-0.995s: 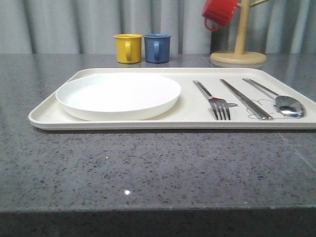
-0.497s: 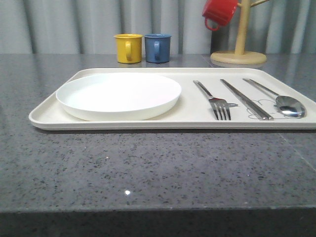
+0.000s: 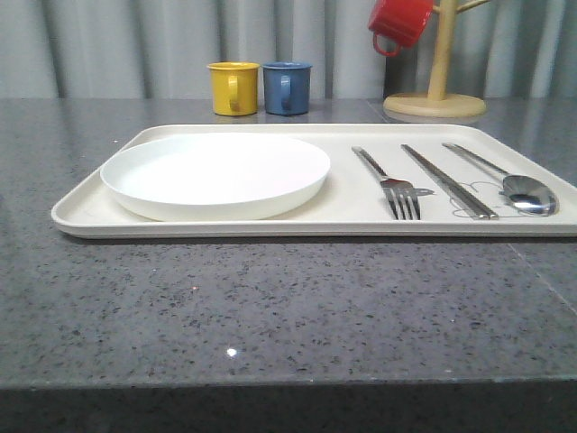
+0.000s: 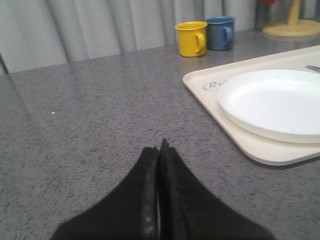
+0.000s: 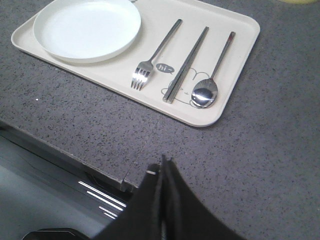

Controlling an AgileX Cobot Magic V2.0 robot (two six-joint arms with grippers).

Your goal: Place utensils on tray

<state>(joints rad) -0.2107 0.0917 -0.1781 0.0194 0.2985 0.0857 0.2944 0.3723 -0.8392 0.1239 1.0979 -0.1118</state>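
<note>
The cream tray (image 3: 352, 216) lies across the middle of the grey counter. On its left half rests the round white plate (image 3: 216, 173). To the right lie the steel fork (image 3: 389, 183), the pair of chopsticks (image 3: 448, 180) and the spoon (image 3: 505, 179), side by side. The right wrist view has the same set: plate (image 5: 86, 28), fork (image 5: 156, 54), chopsticks (image 5: 186, 64), spoon (image 5: 211, 75) on the tray (image 5: 235, 70). My left gripper (image 4: 160, 147) is shut and empty, over bare counter beside the tray (image 4: 235, 135) and plate (image 4: 275, 102). My right gripper (image 5: 163, 165) is shut and empty near the counter's front edge.
A yellow mug (image 3: 233, 87) and a blue mug (image 3: 287, 87) stand behind the tray. A red mug (image 3: 399, 23) hangs on a wooden mug tree (image 3: 436, 90) at the back right. The counter's front edge (image 5: 75, 155) drops off beside my right gripper.
The tray with the plate has not moved; the utensils lie as before.
</note>
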